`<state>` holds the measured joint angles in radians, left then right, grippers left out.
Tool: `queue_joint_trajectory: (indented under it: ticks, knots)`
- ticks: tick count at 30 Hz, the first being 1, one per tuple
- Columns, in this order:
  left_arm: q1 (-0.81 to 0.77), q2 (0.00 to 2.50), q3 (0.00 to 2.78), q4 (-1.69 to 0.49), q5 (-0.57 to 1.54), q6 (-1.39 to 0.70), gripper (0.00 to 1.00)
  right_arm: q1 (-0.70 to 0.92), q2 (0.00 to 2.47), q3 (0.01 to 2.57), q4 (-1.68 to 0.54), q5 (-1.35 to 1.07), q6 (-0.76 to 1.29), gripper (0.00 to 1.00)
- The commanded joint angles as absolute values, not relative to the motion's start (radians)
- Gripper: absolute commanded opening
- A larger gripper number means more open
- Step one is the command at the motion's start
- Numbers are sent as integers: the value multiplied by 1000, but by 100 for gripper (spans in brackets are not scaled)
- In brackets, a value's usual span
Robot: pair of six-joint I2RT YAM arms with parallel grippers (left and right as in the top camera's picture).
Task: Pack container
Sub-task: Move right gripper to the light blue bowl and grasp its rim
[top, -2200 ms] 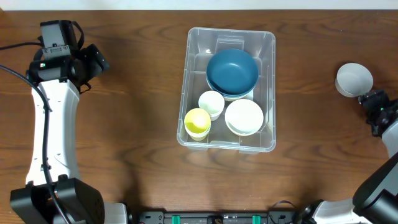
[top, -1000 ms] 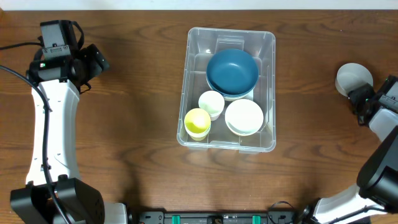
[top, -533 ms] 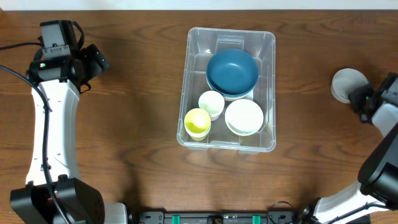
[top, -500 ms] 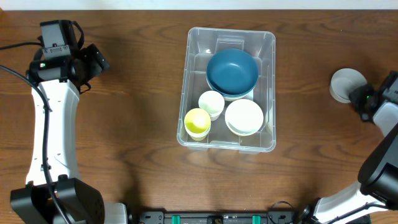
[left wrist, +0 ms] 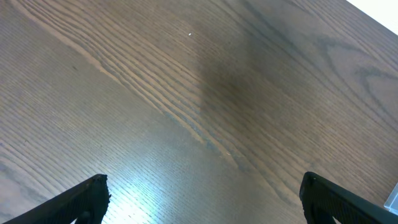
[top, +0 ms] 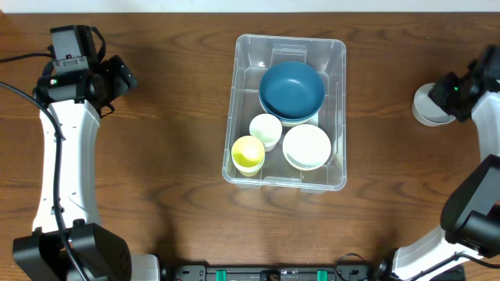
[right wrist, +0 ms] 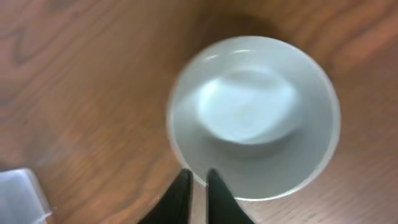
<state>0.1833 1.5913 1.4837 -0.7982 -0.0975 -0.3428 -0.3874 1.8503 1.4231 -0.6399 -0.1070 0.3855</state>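
Wood table [top: 172, 156]: clear container [top: 289, 39] holds bowls [top: 291, 87]; right claw [right wrist: 198, 176] is above grey bowl [right wrist: 255, 118].

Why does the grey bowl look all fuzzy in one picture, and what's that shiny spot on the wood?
Right wrist view: the grey bowl is blurry, its edges soft and smeared. Left wrist view: light glares whitish off the table at lower left, with a dark shadow patch in the middle. Overhead view: sharp, the container has crisp edges.

counter [top: 172, 117]: dark wood grain | blue bowl [top: 291, 88]: mouth up, paler rim showing beneath | white bowl [top: 306, 146]: at its 6 o'clock | white cup [top: 266, 129]: at its 7 o'clock | yellow cup [top: 248, 152]: touching white cup, 7 o'clock side | grey bowl [top: 427, 105]: upright, empty, counter's 3 o'clock side
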Motion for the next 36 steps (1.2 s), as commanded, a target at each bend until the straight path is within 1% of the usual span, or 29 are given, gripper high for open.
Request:
queue_joint_trajectory:
  ticks: [1,4,6,8,10,12,15,19,24,30,36]
  knots:
    - [187,1583,1492,-800,-110,-341,98,-390,1850,1444,-652,-74,415,28]
    - [187,1583,1492,-800,-110,-341,98,-414,1850,1444,-681,-74,453,34]
    - [187,1583,1492,-800,-110,-341,98,-439,1850,1443,-699,-73,457,47]
    - [187,1583,1492,-800,-110,-341,98,-466,1850,1435,-712,-63,464,71]
    - [187,1583,1492,-800,-110,-341,98,-503,1851,1419,-721,-56,486,80]
    - [187,1583,1492,-800,-110,-341,98,-540,1851,1393,-718,-57,504,84]
    - [187,1583,1492,-800,-110,-341,98,-587,1851,1341,-688,-79,516,84]
    - [187,1583,1492,-800,-110,-341,98,-633,1851,1245,-565,-178,515,78]
    - [187,1583,1492,-800,-110,-341,98,-635,1853,1164,-397,-290,499,65]
    - [187,1583,1493,-800,-110,-341,98,-594,1857,1161,-336,-276,501,65]
    - [187,1583,1492,-800,-110,-341,98,-569,1885,1161,-308,-242,524,62]
